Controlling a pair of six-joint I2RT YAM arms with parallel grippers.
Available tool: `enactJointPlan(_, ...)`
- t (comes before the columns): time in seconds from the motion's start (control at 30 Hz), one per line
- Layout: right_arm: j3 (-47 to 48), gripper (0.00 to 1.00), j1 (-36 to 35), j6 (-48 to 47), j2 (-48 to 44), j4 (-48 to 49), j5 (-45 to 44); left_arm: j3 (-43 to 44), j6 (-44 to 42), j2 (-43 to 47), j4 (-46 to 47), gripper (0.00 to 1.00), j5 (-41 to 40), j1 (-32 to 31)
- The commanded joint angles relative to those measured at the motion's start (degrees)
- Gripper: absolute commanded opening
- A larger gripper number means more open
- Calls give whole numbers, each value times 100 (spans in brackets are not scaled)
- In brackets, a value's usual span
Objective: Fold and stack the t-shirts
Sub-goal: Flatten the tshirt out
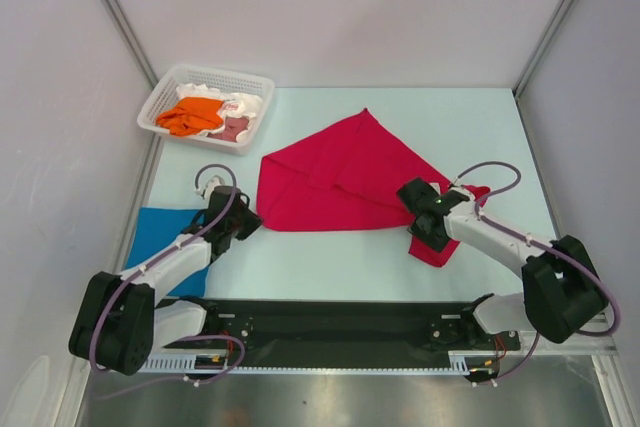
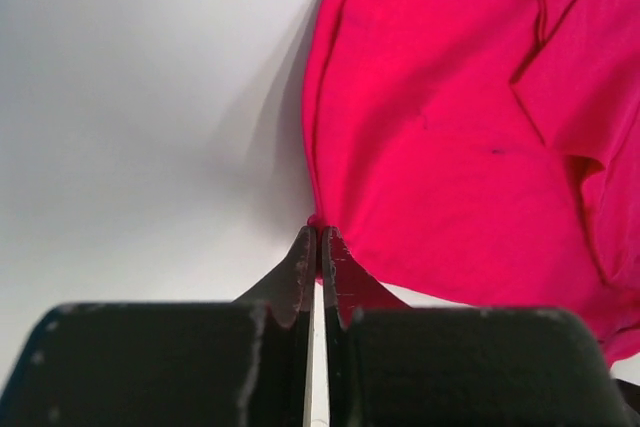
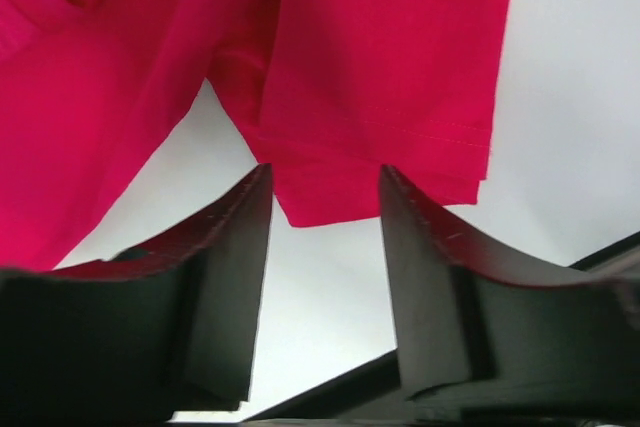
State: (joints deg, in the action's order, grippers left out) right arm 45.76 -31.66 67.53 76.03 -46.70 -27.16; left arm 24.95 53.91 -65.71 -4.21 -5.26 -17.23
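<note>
A large crimson-red t-shirt (image 1: 340, 177) lies partly folded in the middle of the table. My left gripper (image 1: 245, 219) sits at its near left corner. In the left wrist view the left gripper (image 2: 320, 234) is shut, pinching that corner of the red t-shirt (image 2: 450, 147). My right gripper (image 1: 428, 235) hangs over the shirt's near right sleeve. In the right wrist view the right gripper (image 3: 325, 175) stands open, its jaws apart on either side of the hem of the red sleeve (image 3: 380, 77). A bright blue t-shirt (image 1: 165, 237) lies flat at the near left, under the left arm.
A white lattice basket (image 1: 160, 107) at the back left holds an orange t-shirt (image 1: 190, 115), a dusty-pink one (image 1: 235, 129) and a white one (image 1: 245, 104). White walls enclose the table on three sides. A black rail (image 1: 340, 332) runs along the near edge.
</note>
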Motion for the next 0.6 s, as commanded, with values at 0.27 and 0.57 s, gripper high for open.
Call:
enactJointPlan(0.27,196,41,-244,138,763,425,-589,-113,-179,-29,553,4,271,-17)
enactJointPlan(0.57,241,39,-253,59,791,416,-642,-253,-91,234,210,38,-2,-17)
